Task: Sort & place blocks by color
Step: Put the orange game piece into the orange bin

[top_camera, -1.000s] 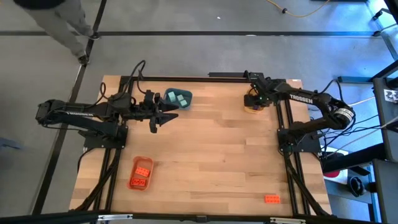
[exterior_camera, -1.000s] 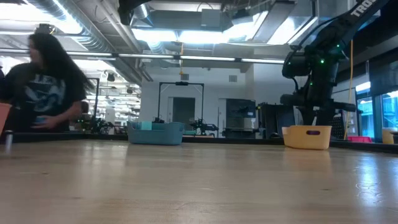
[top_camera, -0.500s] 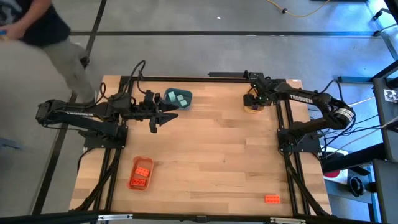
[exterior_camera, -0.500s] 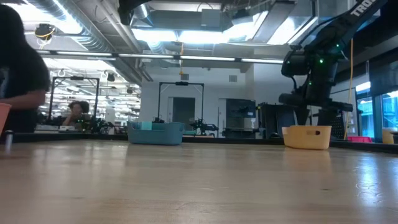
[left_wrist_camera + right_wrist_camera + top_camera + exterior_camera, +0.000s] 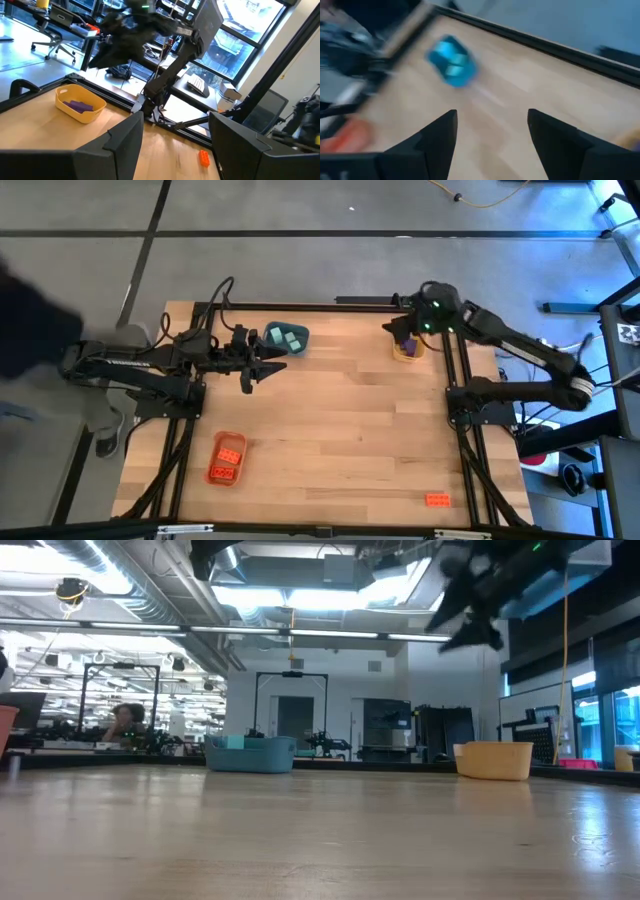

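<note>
Left pincer (image 5: pixel 268 368): low over the tabletop (image 5: pixel 340 420), just beside the blue tray; fingers (image 5: pixel 117 145) spread, nothing between them.
Right pincer (image 5: pixel 395 330): raised above the yellow tray at the far right corner; fingers (image 5: pixel 437 137) spread, nothing between them; blurred in the low view.
Blue tray (image 5: pixel 284 338): far edge, left of centre; holds teal blocks (image 5: pixel 291 337).
Yellow tray (image 5: pixel 407 351): far right corner; holds purple blocks (image 5: pixel 80 106), lying flat inside.
Orange tray (image 5: pixel 226 459): near left part of the tabletop; holds orange-red blocks (image 5: pixel 228 454).
Loose block (image 5: pixel 437 500): orange-red, alone on the wood near the front right corner, well apart from every tray; seen also in the left wrist view.
Person (image 5: pixel 40 330): dark blurred shape on the floor beside the tabletop's left side, next to the left arm's base.
Room beyond: second person (image 5: pixel 122 720) seated far off at a desk in the low view.
</note>
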You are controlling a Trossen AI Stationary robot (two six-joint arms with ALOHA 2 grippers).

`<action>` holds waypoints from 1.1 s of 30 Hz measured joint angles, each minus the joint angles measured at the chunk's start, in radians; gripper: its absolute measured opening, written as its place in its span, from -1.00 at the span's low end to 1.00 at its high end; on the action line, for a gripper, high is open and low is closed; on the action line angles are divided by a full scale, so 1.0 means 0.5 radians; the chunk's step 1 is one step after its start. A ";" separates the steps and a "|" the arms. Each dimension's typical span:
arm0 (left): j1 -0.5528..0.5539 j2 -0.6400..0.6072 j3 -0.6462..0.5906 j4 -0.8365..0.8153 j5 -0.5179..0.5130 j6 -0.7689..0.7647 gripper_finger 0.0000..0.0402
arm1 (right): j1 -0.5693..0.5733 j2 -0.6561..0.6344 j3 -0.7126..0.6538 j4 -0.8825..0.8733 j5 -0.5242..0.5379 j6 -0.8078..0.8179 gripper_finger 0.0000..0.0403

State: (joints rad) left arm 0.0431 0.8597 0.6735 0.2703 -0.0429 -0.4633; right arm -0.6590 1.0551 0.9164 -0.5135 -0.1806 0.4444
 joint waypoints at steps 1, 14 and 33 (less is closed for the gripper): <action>0.000 0.000 0.000 0.000 0.000 -0.003 0.08 | 0.067 -0.075 -0.025 0.041 0.002 0.026 0.21; 0.000 0.000 0.000 0.000 0.000 0.003 0.08 | 0.885 -0.577 -0.414 0.921 0.003 0.252 0.21; 0.000 0.000 0.001 0.000 -0.001 0.003 0.08 | 0.975 -0.417 -0.321 1.193 -0.191 0.445 0.21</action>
State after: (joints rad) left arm 0.0429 0.8597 0.6739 0.2703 -0.0433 -0.4618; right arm -0.1717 0.8463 0.7559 0.0829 -0.2761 0.6670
